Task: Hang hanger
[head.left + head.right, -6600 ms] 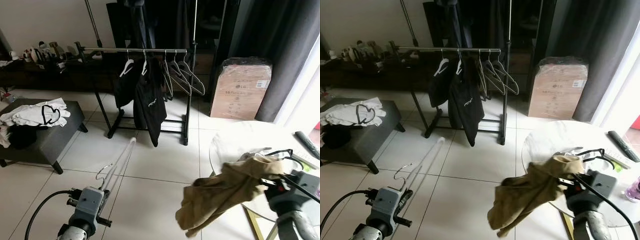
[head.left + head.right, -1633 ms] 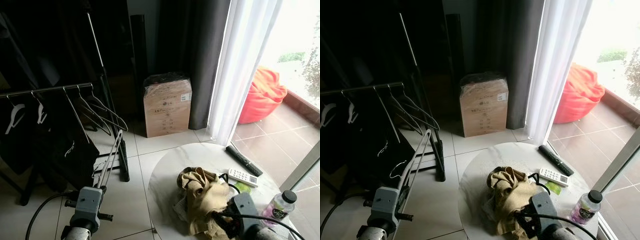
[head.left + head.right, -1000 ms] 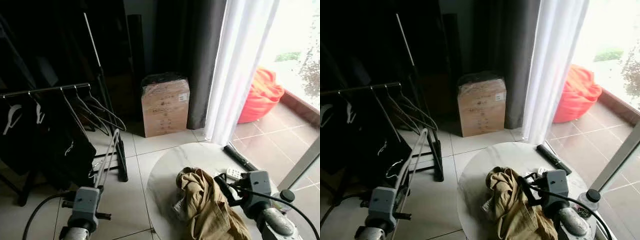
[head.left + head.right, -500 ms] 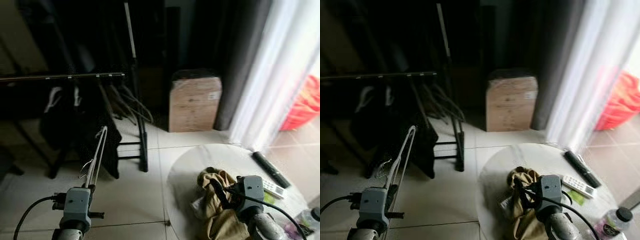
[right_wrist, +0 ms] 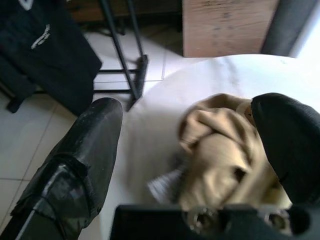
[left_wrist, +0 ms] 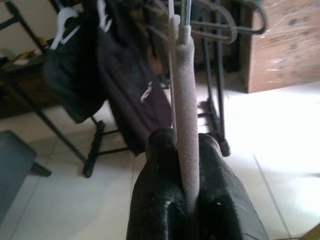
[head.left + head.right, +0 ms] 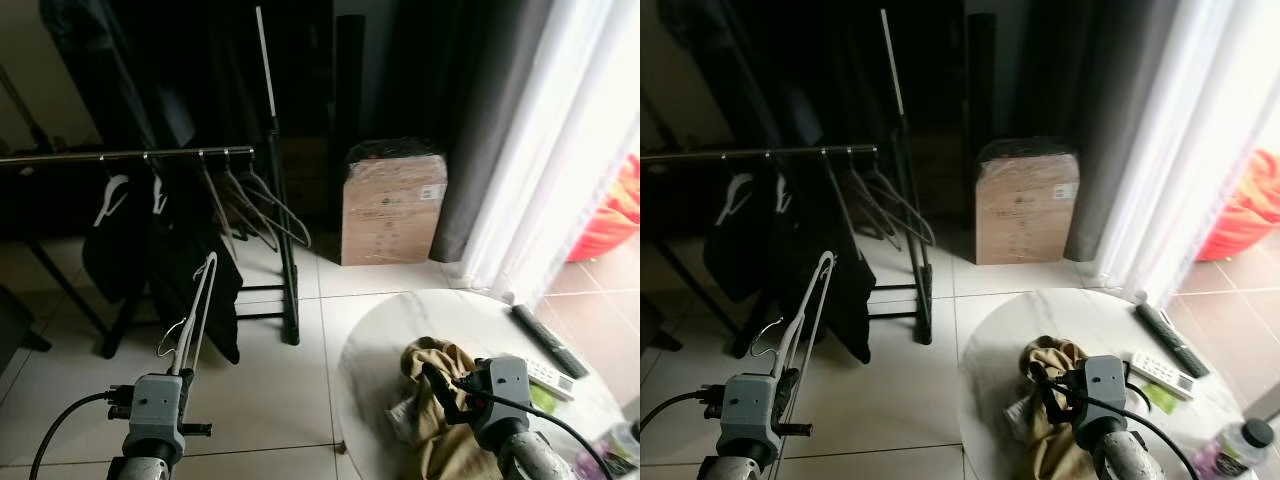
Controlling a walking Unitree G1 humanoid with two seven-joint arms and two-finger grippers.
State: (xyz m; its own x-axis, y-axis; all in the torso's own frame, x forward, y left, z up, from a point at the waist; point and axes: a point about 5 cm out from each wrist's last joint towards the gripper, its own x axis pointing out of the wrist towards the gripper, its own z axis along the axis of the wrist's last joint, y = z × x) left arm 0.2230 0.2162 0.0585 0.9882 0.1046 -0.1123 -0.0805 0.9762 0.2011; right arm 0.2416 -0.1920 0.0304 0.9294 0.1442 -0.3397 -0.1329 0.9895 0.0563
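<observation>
My left gripper is low on the left, shut on the bar of a grey padded hanger whose wire hook curls beside it. In the left wrist view the fingers clamp the hanger, which points toward the clothes rack. The rack holds black garments and several bare hangers. My right gripper is open over a tan garment lying crumpled on the round white table. The spread fingers straddle the garment.
A wrapped cardboard box stands beyond the table against dark curtains. Remotes and a bottle lie on the table's right side. A red beanbag sits outside. Tiled floor separates me from the rack.
The right gripper carried the tan garment earlier; the garment now lies on the table with the gripper open above it. The camera swung from rack to table. The left gripper keeps the hanger.
</observation>
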